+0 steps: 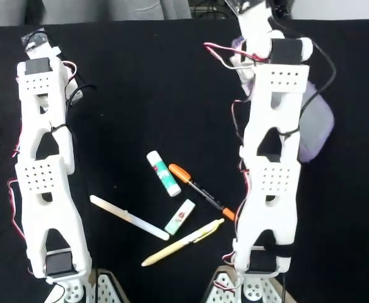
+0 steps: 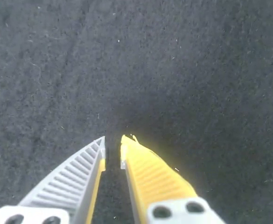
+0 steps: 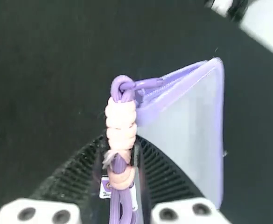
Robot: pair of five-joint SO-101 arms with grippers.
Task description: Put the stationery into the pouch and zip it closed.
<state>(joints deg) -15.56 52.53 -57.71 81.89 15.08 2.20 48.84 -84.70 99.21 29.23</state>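
The right gripper (image 3: 120,144) is clamped on the braided pull cord (image 3: 121,121) of the lilac pouch (image 1: 316,126), which hangs far right above the black worktop (image 1: 140,76). The left gripper (image 2: 113,142), at the far left, holds nothing, its jaws almost together. The glue stick (image 1: 163,173), orange pen (image 1: 203,191), white pen (image 1: 128,217), eraser (image 1: 180,216) and yellow pen (image 1: 182,242) lie loose between the arms, nearer.

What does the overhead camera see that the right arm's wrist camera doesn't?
High view: the loose stationery, namely a glue stick, an orange pen, a yellow pen, a white pen and a small green-and-white item. Right wrist view: the right gripper shut on the pouch's beaded zipper cord, seen close up. Both: the purple pouch and the black table.
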